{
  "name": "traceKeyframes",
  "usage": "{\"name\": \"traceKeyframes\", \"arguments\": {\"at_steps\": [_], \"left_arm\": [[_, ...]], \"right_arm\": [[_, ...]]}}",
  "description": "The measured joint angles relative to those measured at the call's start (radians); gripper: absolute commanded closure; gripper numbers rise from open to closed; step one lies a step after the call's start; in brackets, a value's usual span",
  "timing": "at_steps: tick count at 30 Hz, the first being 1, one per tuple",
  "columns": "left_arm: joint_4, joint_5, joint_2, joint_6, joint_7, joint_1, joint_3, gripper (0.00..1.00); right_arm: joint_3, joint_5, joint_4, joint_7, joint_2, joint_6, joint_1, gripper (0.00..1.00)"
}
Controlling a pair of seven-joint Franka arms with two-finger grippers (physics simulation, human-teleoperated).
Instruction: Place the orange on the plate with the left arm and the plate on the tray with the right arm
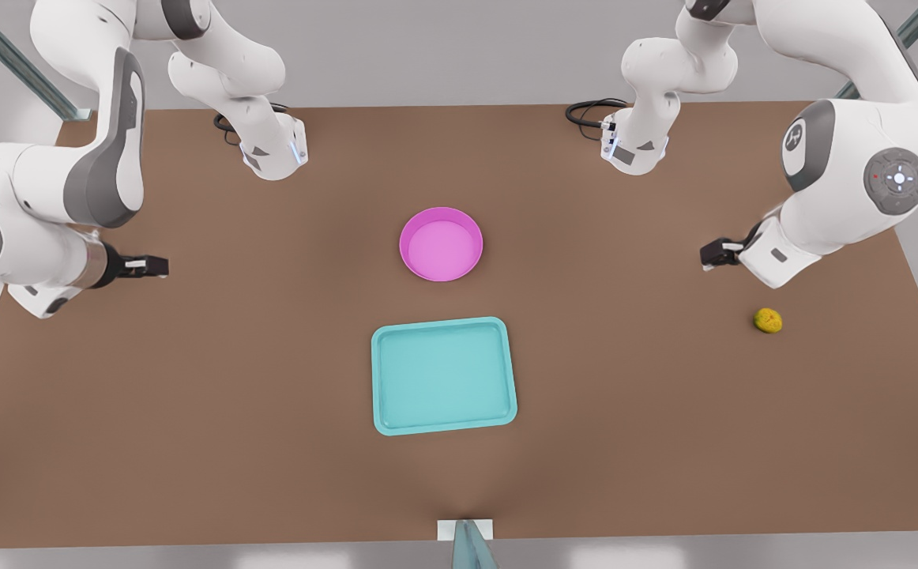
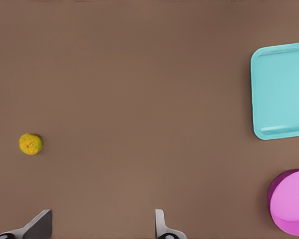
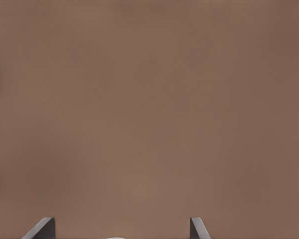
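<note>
So the orange (image 1: 768, 320) was sitting on the brown table (image 1: 190, 442) way over at the front view's right, well apart from everything else, and nothing was touching it. The left gripper (image 1: 713, 254) hung above the table near it, on that same side, fingers (image 2: 160, 226) spread wide with nothing between them; its wrist camera caught the orange (image 2: 31, 144) off to one side, plus a corner of the tray (image 2: 281, 89) and part of the plate (image 2: 291, 201). The plate (image 1: 441, 244) was mid-table, empty, with the teal tray (image 1: 444, 375) just beside it on the near side, not touching. The right gripper (image 1: 147, 267) waited over at the front view's left, fingers (image 3: 198, 229) also spread and empty, over bare table (image 3: 149, 109).
</note>
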Motion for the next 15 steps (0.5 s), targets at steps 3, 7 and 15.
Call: {"name": "traceKeyframes", "arguments": {"at_steps": [3, 7, 15], "left_arm": [[-0.035, -0.001, 0.017, 0.044, -0.010, 0.001, 0.003, 0.00], [-0.203, -0.009, 0.171, 0.231, 0.003, 0.163, 0.046, 0.00], [-0.356, -0.099, 0.331, 0.589, 0.172, 0.311, 0.139, 0.00]], "right_arm": [[0.000, 0.000, -0.001, -0.013, 0.000, 0.033, -0.001, 0.00], [0.001, 0.000, -0.003, -0.027, 0.002, 0.058, -0.001, 0.00], [0.001, 0.001, -0.006, -0.047, 0.010, 0.082, 0.000, 0.00]]}}
